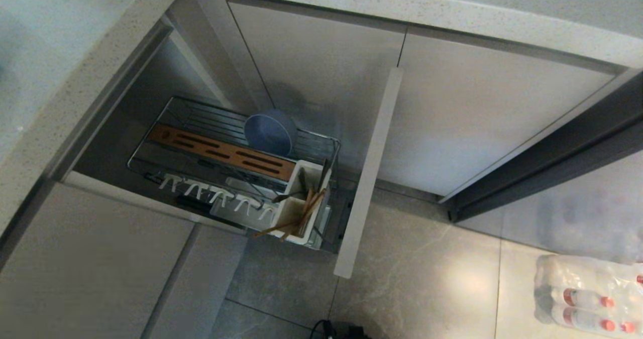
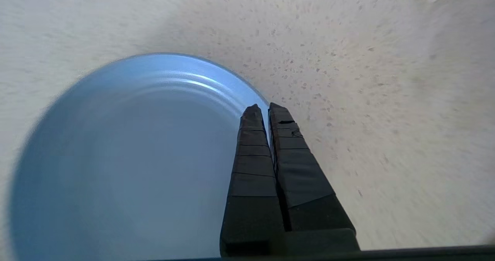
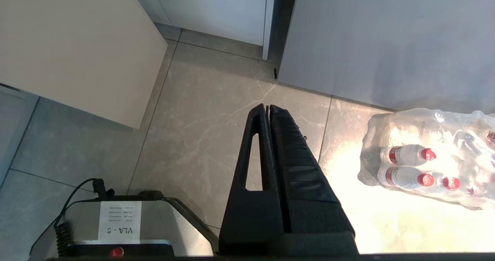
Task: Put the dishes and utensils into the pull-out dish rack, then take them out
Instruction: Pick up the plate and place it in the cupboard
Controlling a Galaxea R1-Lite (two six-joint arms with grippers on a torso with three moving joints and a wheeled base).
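The left hand [image 2: 260, 110] is at the rim of the blue plate [image 2: 127, 156], its pressed-together fingers empty; whether the plate is touching the speckled bench [image 2: 367, 79] cannot be told; gripping at the edge would probably keep the plate's face free so it can be slid upright into the rack. The pull-out rack [image 1: 150, 150] is standing open below the bench edge; the blue bowl [image 1: 270, 131] is leaning on its side against the far wires, likely so it drains; the chopsticks [image 1: 296, 218] are poking slantwise out of the white caddy [image 1: 294, 208] at the rack's front corner. The right hand [image 3: 267, 107] is hanging idle over the floor [image 3: 216, 129], fingers pressed together on nothing, near a pack of bottles [image 3: 429, 160].
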